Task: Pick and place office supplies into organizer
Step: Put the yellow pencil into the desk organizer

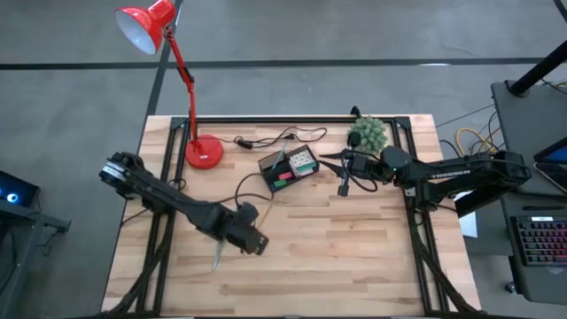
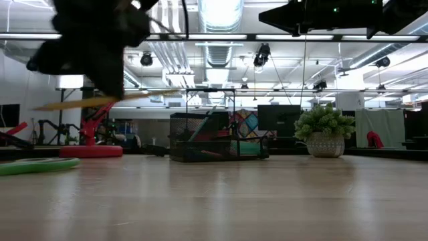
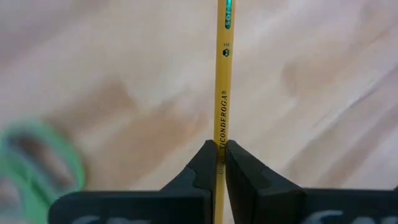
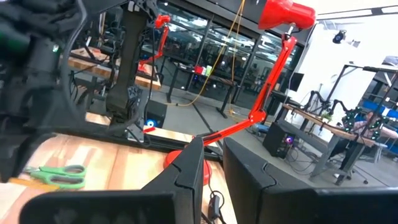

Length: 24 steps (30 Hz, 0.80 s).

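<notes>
Yellow pencil (image 3: 221, 93) between left gripper (image 3: 217, 163) tips

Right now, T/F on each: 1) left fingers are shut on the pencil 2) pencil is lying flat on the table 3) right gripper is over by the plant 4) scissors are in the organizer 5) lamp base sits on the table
1) True: the left gripper has its fingers shut on the yellow pencil.
2) False: the low view shows the pencil held above the table.
3) True: the right gripper is beside the plant.
4) False: the green-handled scissors lie on the table, outside the organizer.
5) True: the red lamp base rests on the table.
</notes>
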Tool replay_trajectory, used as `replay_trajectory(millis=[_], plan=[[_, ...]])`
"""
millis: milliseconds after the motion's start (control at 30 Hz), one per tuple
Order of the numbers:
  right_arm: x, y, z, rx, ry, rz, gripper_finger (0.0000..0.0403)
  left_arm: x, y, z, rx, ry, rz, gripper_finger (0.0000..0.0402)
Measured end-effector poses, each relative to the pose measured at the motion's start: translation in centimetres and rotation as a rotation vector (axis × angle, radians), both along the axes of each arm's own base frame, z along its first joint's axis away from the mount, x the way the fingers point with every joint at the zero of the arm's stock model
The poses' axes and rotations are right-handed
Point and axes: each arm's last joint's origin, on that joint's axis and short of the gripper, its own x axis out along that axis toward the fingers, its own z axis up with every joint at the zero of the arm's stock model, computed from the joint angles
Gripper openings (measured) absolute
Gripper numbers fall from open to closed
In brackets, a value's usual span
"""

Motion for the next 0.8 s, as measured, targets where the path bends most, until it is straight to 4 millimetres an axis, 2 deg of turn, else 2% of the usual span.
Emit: replay_trajectory(millis=[167, 400, 667, 800], plan=[[0.0, 0.0, 0.0, 0.003, -0.001, 0.0, 0.0052, 0.5, 2.0, 1.6, 0.192, -0.122, -0.054, 0.0001], [0.0, 0.0, 0.0, 0.003, 0.0, 0.0, 0.0052, 1.9, 5.8, 3.7, 0.464, -0.222, -0.148, 0.0001], [0.0, 0.0, 0.0, 0.003, 0.002, 0.0, 0.0052, 3.8, 10.1, 5.4, 0.845, -0.238, -0.228, 0.0001], [0.0, 0.0, -0.1, 0.003, 0.007, 0.0, 0.0052, 4.1, 11.7, 5.4, 0.975, -0.189, -0.237, 0.0001]])
